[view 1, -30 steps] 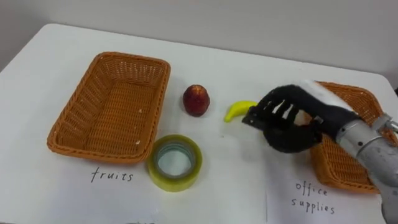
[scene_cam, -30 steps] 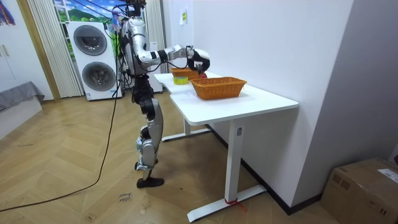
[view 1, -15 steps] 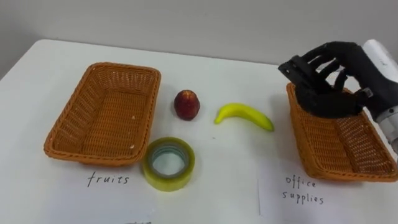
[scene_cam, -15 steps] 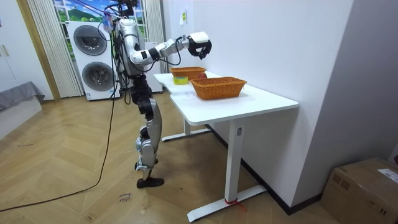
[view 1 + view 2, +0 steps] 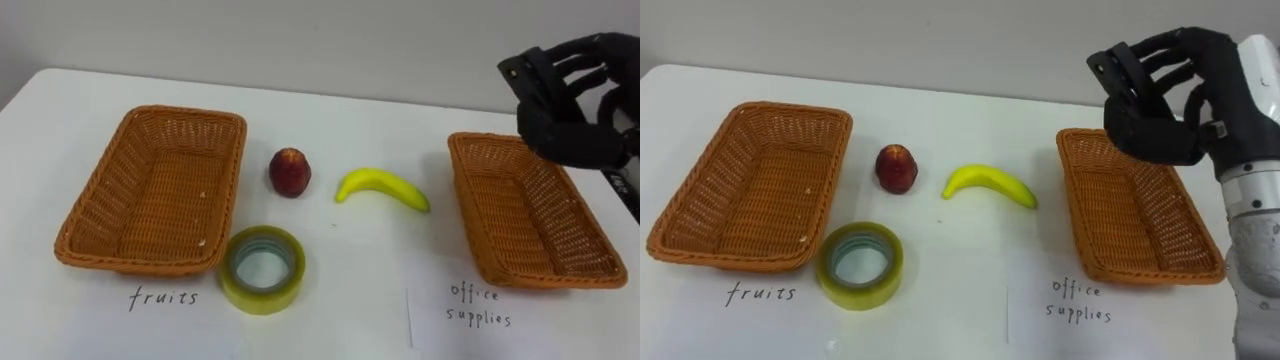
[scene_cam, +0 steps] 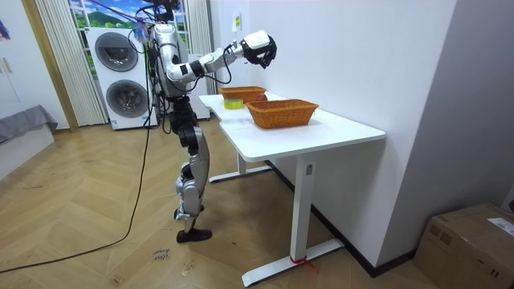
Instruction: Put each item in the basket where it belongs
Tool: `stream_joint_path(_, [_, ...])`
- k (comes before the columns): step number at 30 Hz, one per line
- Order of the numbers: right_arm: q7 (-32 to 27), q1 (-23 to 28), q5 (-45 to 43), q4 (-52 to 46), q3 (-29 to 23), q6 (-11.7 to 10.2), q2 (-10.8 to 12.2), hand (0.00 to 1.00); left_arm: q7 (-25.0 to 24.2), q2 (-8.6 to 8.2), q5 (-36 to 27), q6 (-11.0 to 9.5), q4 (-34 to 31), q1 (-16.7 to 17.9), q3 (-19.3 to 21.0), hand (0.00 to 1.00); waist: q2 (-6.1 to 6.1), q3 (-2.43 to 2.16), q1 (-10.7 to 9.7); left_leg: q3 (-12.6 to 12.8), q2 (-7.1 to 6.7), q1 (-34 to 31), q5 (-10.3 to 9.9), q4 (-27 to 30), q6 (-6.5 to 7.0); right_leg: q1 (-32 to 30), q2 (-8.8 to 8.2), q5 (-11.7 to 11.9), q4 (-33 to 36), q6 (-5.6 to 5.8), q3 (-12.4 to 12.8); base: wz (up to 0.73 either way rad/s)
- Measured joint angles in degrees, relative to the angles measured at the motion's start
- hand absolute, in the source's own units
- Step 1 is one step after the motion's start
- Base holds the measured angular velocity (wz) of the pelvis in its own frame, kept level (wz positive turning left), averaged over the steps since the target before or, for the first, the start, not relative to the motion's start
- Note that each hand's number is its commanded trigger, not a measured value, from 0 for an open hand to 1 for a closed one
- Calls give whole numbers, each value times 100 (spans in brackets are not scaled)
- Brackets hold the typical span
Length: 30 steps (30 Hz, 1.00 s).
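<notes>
Left eye view: we count left basket [image 5: 95, 205], right basket [image 5: 525, 215], one red fruit [image 5: 289, 172], one banana [image 5: 382, 186], one tape roll [image 5: 262, 268] — right hand [image 5: 567, 132] nearly closed, nothing visible in it, cut off at the edge.

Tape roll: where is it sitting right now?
In the left eye view the tape roll lies left of centre on the table, beside the near right corner of the left basket, in front of the apple.

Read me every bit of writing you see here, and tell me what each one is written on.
"fruits": handwritten on the table, just in front of the left basket.
"office supplies": handwritten in two lines on what looks like a white sheet lying in front of the right basket.
The paper on the wall in the room view: too small to read.
</notes>
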Motion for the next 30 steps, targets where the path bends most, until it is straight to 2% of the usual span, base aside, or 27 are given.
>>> stream_joint_path(11, [-44, 289, 9, 339, 33, -3, 2, 100, -226, 10, -18, 28, -1, -11, -5, 0, -65, 2, 32, 2, -2, -2, -1, 4, 1, -6, -8, -2, -6, 3, 0, 0])
stream_joint_path(15, [24, 554, 4, 355, 60, -2, 6, 100, -274, 35, 14, 27, -14, -36, -8, 0, -36, 5, 32, 2, 0, -71, -1, 8, 1, -71, -7, -4, 7, 6, -3, 0])
stream_joint_path(30, [194, 588, -7, 1360, 292, -27, 13, 100, -270, 80, 24, 29, 4, -56, -6, 0, 96, -4, 40, 0, 0, -66, 0, -10, 0, -53, 1, -2, 10, 4, -1, 0])
